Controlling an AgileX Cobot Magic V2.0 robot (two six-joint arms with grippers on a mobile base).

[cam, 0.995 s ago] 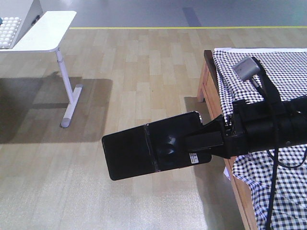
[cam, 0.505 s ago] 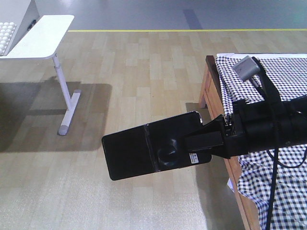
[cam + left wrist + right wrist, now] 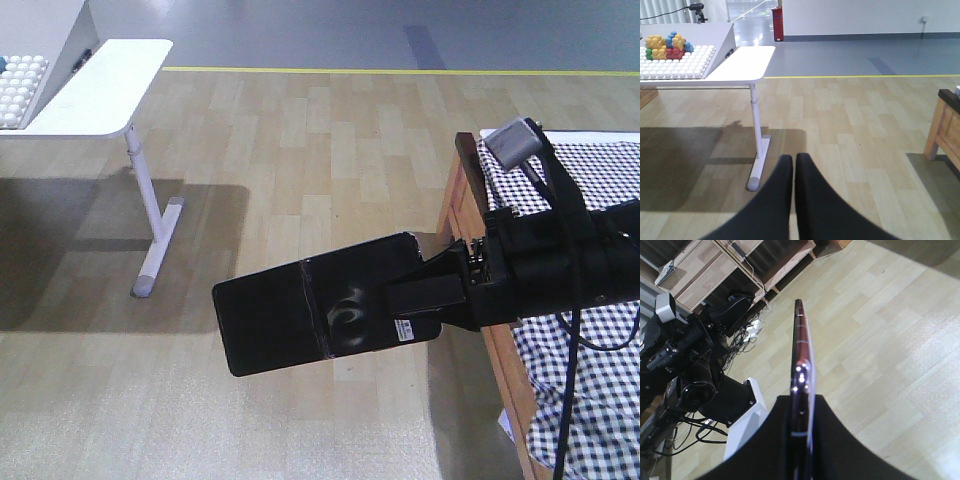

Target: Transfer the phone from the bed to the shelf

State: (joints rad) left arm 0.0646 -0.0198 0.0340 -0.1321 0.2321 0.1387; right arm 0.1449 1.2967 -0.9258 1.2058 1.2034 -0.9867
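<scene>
The right gripper [image 3: 418, 302] has its jaws clamped on one end of the phone [image 3: 300, 320], which sticks out flat in the air above the wooden floor [image 3: 330, 150], just beside the corner of the checked bed [image 3: 590, 360]. In the right wrist view the phone shows edge-on between the fingers. The left gripper [image 3: 794, 172] has its jaws pressed together with nothing between them, pointing toward a white table [image 3: 740, 65] carrying coloured blocks [image 3: 665, 45]. A pale wooden shelf [image 3: 705, 277] shows behind the robot.

Glossy black phone [image 3: 300, 315] — bed [image 3: 610, 175] in black-and-white check.
</scene>
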